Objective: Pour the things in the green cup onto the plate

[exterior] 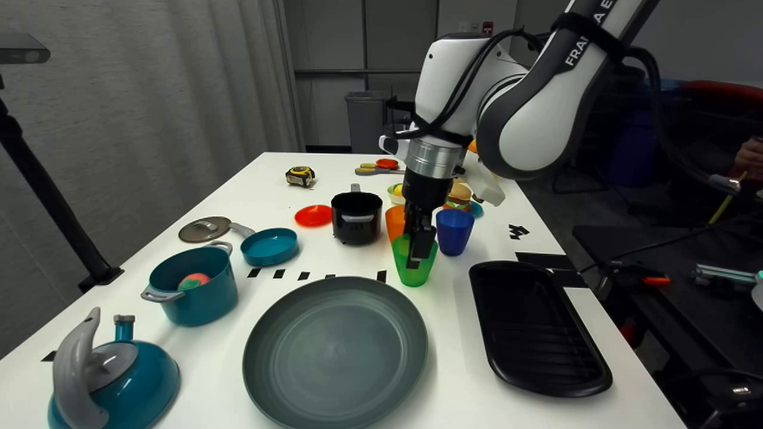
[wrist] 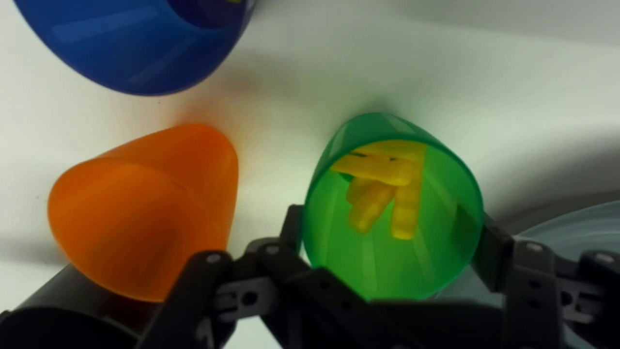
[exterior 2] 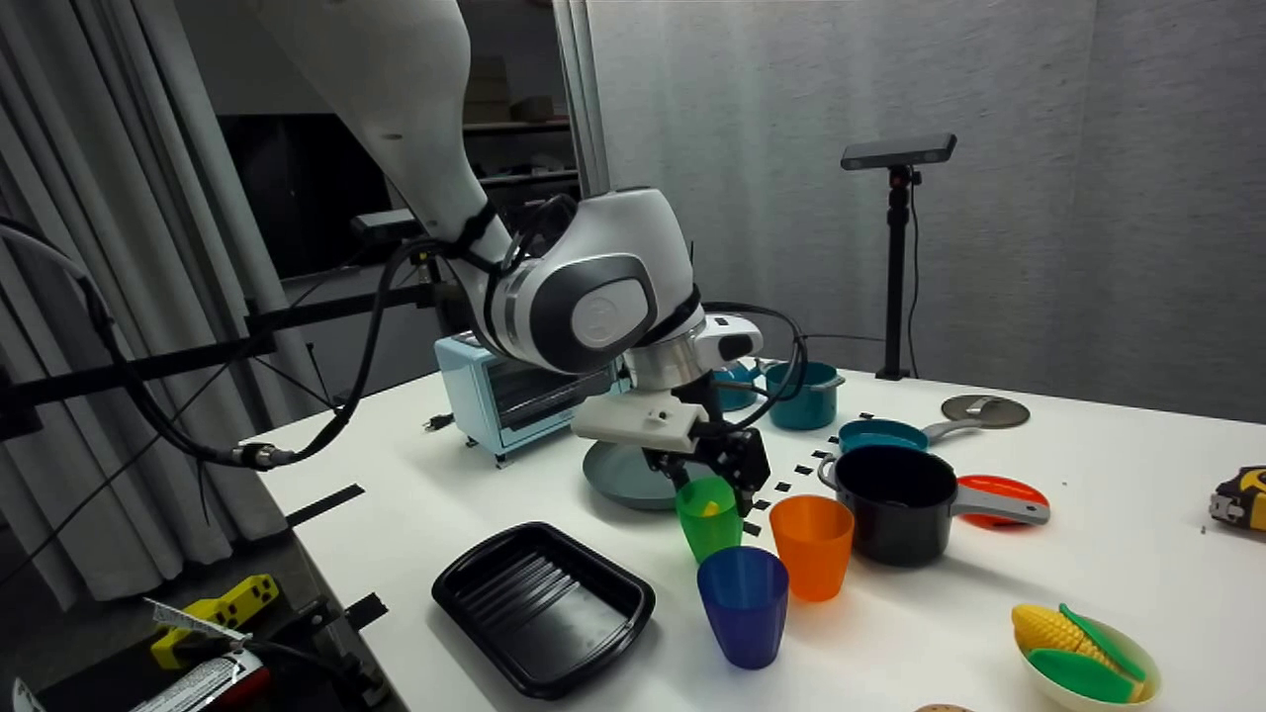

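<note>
You've free room over the plate (exterior: 334,351), just beside the green cup (exterior 2: 709,532). Opposite side: orange cup (exterior 2: 811,554) and blue cup (exterior 2: 744,608) block you, pot (exterior 2: 902,529) just beside the orange.

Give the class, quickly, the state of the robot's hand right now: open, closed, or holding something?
Hand: open, just closing around the small bright green translucent plastic cup, with small yellow elongated pieces inside.

I note a white tabletop (exterior: 256,199) under soft light, shadows diffuse. In an exterior view: grey curtain (exterior: 149,113) beyond its left edge; past the far edge, a grey bin (exterior: 366,122) before a seamed grey wall (exterior: 399,36); off the right edge, dark floor (exterior: 548,208) and a black bench (exterior: 632,237), both dimmer than the tabletop.
</note>
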### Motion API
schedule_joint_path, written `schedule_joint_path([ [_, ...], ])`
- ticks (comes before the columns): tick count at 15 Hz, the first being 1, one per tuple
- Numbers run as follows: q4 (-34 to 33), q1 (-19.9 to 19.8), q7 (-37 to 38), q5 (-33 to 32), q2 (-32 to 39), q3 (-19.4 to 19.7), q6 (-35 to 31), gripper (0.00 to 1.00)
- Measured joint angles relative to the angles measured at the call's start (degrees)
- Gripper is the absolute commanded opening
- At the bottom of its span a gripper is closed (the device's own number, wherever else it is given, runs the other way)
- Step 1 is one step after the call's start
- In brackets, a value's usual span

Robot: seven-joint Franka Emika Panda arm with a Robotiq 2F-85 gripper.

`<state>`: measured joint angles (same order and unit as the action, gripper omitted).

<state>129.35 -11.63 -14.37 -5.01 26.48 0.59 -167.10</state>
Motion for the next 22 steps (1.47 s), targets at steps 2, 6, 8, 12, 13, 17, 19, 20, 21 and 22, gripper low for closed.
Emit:
schedule_joint_path([
  [2,-0.7,-0.3,-0.4,0.0,0.0,-0.1,1.2,0.51],
  [6,-3.3,-0.3,-3.5,-1.3,-0.1,0.4,7.5,0.51],
  [8,-5.1,-0.3,-6.2,-3.3,-0.6,0.9,11.9,0.51],
  [12,-8.0,-0.2,-12.4,-6.7,-3.3,1.0,18.7,0.51],
  [13,-8.3,-0.1,-13.8,-6.9,-4.1,0.9,19.1,0.51],
  [17,-8.6,0.5,-20.6,-7.0,-8.1,-0.3,21.0,0.51],
  [19,-8.5,1.1,-23.9,-7.1,-9.7,-1.0,21.1,0.51],
  [20,-8.4,1.5,-25.5,-7.1,-10.4,-1.5,21.2,0.51],
  [21,-8.2,2.0,-27.0,-7.0,-10.9,-1.9,21.2,0.51],
  [22,-8.1,2.5,-28.6,-7.0,-11.3,-2.3,21.3,0.51],
])
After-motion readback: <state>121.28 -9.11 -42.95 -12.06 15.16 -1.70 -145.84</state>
